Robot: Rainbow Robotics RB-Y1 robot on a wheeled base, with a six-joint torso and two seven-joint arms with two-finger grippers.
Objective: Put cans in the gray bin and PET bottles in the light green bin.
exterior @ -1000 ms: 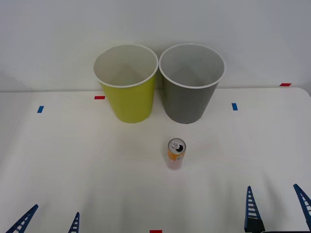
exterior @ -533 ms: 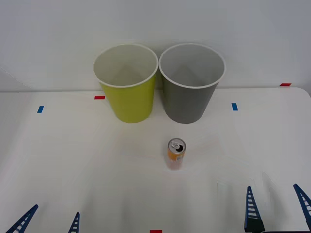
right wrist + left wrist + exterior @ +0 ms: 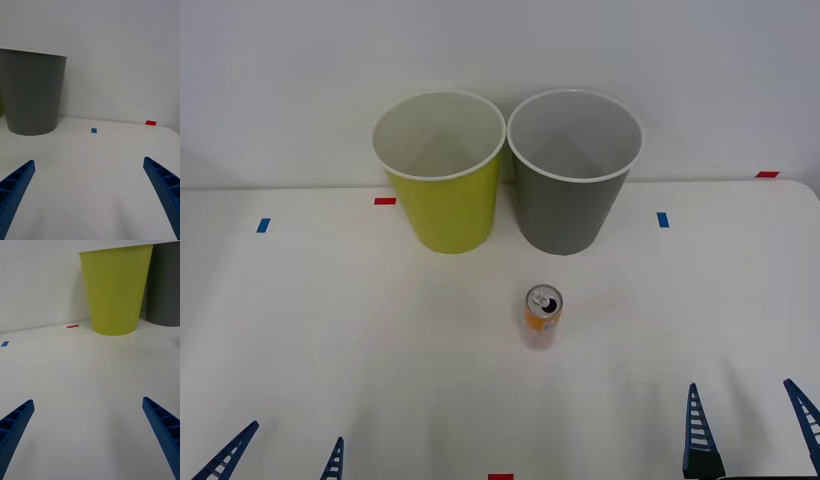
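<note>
On the table: the orange can (image 3: 543, 318) stood upright near centre, at 6 o'clock from the gray bin (image 3: 573, 171), apart from it.
Right gripper (image 3: 747, 430): spread wide, holding nothing, at 4 o'clock from the can, well apart.
Left gripper (image 3: 280, 453): likewise released, parked at 8 o'clock.
Step in hand: judged to be the reach; the right fingers should straddle the can's body squarely, low enough not to tip it.
Gray bin: no contents visible.
Light green bin (image 3: 442, 170): beside it at 9 o'clock, rims nearly touching, also seemingly bare.
</note>
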